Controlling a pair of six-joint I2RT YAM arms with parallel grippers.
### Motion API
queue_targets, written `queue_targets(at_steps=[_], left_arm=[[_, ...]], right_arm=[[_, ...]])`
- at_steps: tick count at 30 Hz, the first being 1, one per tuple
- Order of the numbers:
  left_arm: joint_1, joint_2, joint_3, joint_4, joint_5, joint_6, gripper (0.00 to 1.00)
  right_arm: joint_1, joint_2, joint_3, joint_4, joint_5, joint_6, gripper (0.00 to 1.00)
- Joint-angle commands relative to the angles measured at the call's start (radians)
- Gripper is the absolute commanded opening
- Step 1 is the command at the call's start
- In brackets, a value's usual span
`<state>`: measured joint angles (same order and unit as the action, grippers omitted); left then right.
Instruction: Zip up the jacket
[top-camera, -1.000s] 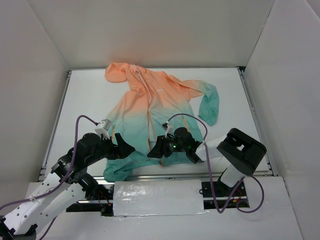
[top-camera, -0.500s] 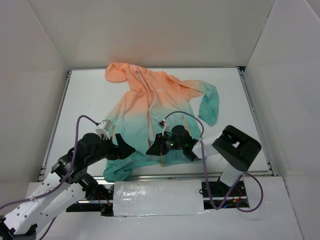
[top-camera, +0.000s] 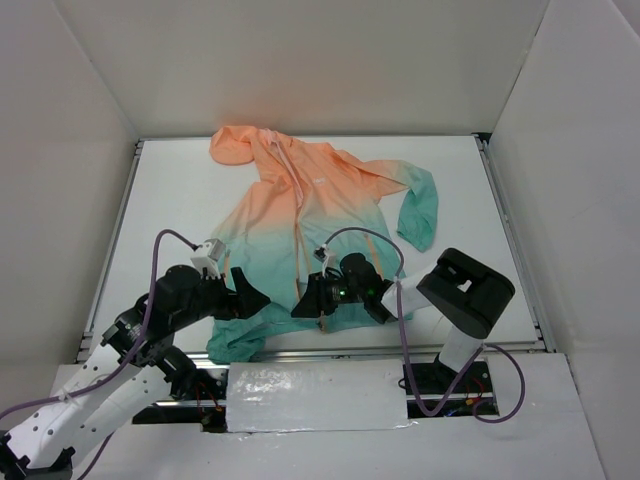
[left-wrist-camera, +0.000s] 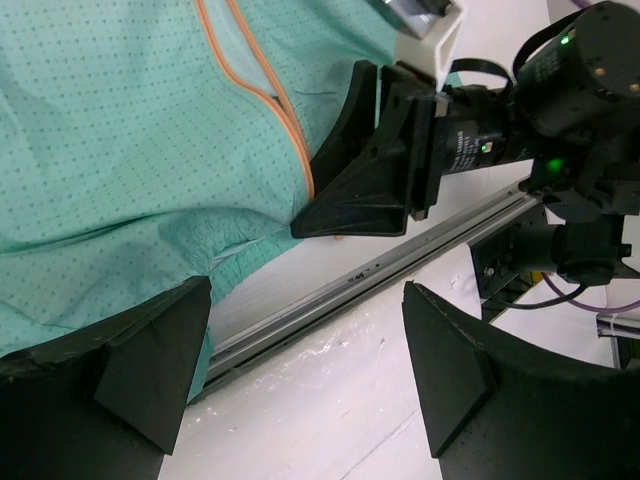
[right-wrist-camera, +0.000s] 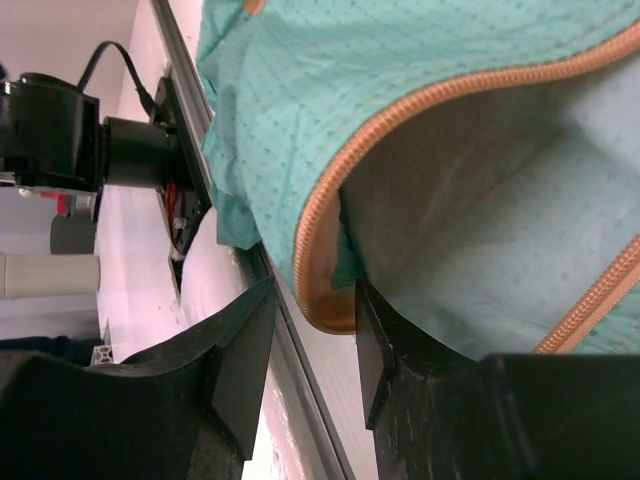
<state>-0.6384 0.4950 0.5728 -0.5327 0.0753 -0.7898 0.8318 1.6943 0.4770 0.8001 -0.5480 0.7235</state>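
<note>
From above, both arms cover the near hem of the jacket (top-camera: 310, 215), and the bottom end of its orange zipper (top-camera: 298, 245) is hidden behind the right gripper (top-camera: 303, 302). We cannot make out a slider in any view. Only one sleeve shows, bent along the right side. The wrist cameras crop the garment to dotted teal cloth.

The jacket lies flat on the white table (top-camera: 180, 190), hood at the far side, peach-orange fading to teal at the near edge, with the front open low down.

The right gripper's fingers stand partly apart on either side of one zipper edge's bottom end, not clamped. The left gripper (left-wrist-camera: 305, 350) is spread wide and holds nothing, just beside the hem.
</note>
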Motion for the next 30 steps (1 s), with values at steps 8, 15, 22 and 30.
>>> queue_targets(at_steps=[8,15,22,30], left_arm=[[-0.006,-0.006,0.052,0.011,0.000,0.024,0.90],[-0.004,0.014,0.022,0.037,0.035,0.029,0.88],[-0.026,0.007,-0.071,0.193,0.182,0.014,0.75],[-0.159,0.074,-0.107,0.277,0.071,-0.008,0.73]], right_arm=[[0.012,0.015,0.032,0.047,-0.018,-0.015,0.20],[0.010,-0.088,0.026,0.010,0.013,0.057,0.00],[0.027,-0.150,0.009,-0.006,0.076,0.506,0.00],[0.107,-0.206,-0.041,0.042,0.201,0.752,0.00]])
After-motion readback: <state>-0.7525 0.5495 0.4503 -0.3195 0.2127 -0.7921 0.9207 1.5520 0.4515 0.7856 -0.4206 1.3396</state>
